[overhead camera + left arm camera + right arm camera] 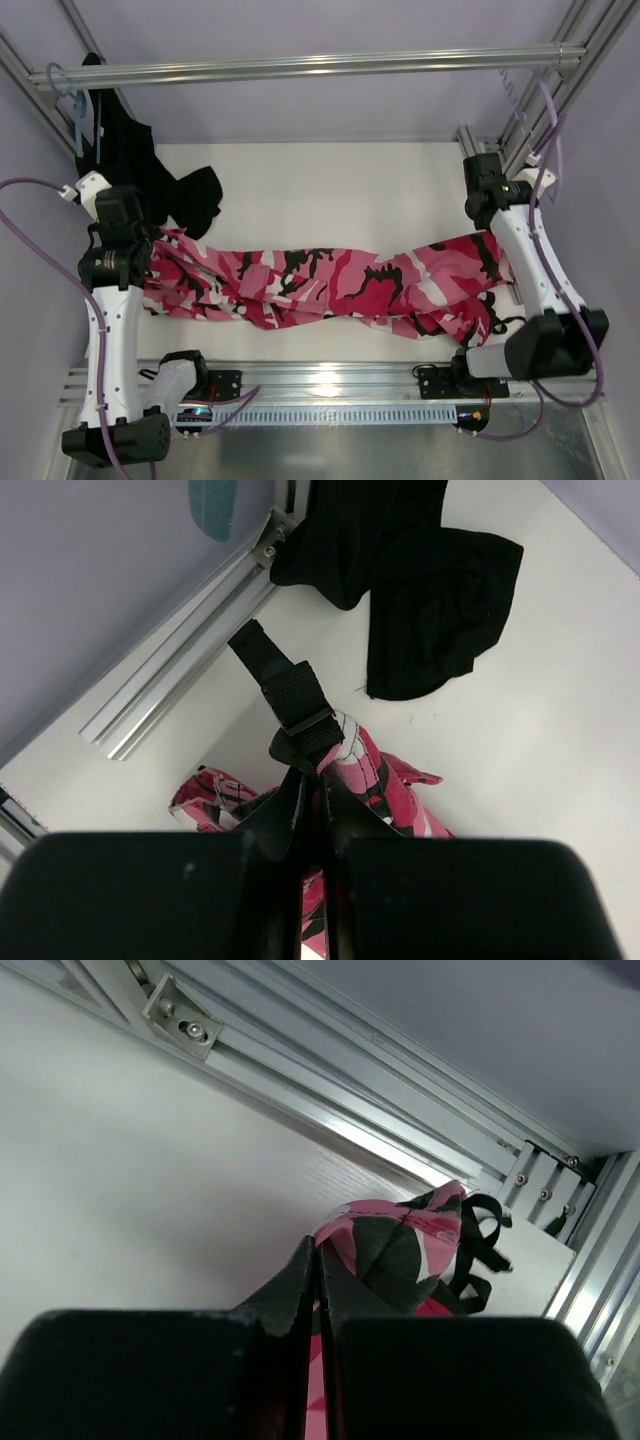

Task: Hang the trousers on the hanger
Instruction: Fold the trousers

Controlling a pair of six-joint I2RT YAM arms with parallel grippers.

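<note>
The camouflage trousers [330,280] hang stretched across the table between my two grippers, sagging in the middle. My left gripper [150,245] is shut on their left end. In the left wrist view the jaws [318,770] pinch pink fabric [375,780] and a black strap [290,695]. My right gripper [490,225] is shut on the right end. In the right wrist view the jaws [318,1252] pinch a fold of the fabric [400,1240]. I cannot clearly make out the pale hanger; only a faint thin outline [512,100] shows below the right end of the rail.
A metal rail [300,68] runs across the top. A teal-blue hanger [75,115] hangs at its left end with a plain black garment [150,180] drooping onto the table. Aluminium frame posts stand at both sides and along the near edge [330,380].
</note>
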